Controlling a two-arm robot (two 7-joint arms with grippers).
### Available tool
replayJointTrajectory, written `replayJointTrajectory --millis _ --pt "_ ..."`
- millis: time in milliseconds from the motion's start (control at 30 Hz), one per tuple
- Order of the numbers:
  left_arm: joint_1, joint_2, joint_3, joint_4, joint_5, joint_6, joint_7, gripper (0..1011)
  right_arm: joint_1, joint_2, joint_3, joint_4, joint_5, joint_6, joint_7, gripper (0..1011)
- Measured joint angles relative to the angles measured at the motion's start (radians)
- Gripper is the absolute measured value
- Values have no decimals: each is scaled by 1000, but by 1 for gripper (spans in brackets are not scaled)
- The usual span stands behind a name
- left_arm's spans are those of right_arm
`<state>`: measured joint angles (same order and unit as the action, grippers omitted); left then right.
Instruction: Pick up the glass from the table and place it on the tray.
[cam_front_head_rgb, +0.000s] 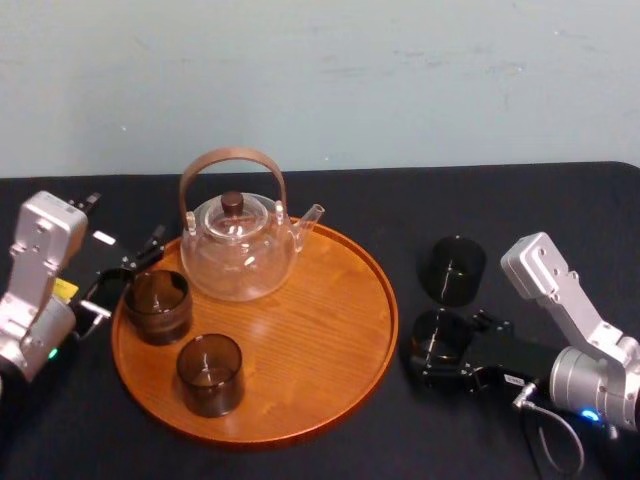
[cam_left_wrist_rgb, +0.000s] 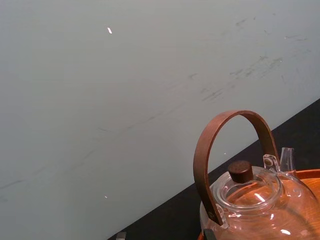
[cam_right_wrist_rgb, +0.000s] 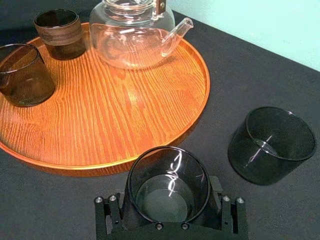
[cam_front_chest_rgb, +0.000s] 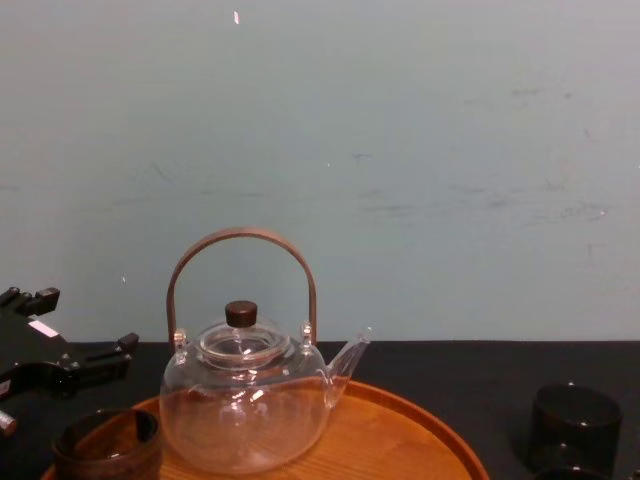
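tray (cam_right_wrist_rgb: 125, 110): glossy grained wood; table (cam_right_wrist_rgb: 240, 75): matt black cloth; glass (cam_right_wrist_rgb: 167, 185): smooth, smoky

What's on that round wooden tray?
The tray holds a teapot, a banded glass by its left rim and a dark glass nearer the front. They cover the wood beneath. Beside it, the right gripper is open around a third glass.

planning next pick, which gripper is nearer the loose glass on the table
Right. The right gripper, jaws around the near glass, sits just in front of the loose glass; the left gripper is across the tray.
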<state>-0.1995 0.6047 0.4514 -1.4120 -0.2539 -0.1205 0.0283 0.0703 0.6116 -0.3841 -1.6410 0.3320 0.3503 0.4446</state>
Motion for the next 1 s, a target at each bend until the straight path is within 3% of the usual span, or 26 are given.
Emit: replayJointTrajectory --millis 133,333,1000 --pt "0 0 0 0 0 0 0 1001 0 0 0 0 0 0 0 993" --pt "0 0 0 0 0 0 0 1001 0 0 1 0 0 0 0 903" --pt "0 0 0 0 0 0 0 1001 -3 8 14 -9 13 -9 5 903"
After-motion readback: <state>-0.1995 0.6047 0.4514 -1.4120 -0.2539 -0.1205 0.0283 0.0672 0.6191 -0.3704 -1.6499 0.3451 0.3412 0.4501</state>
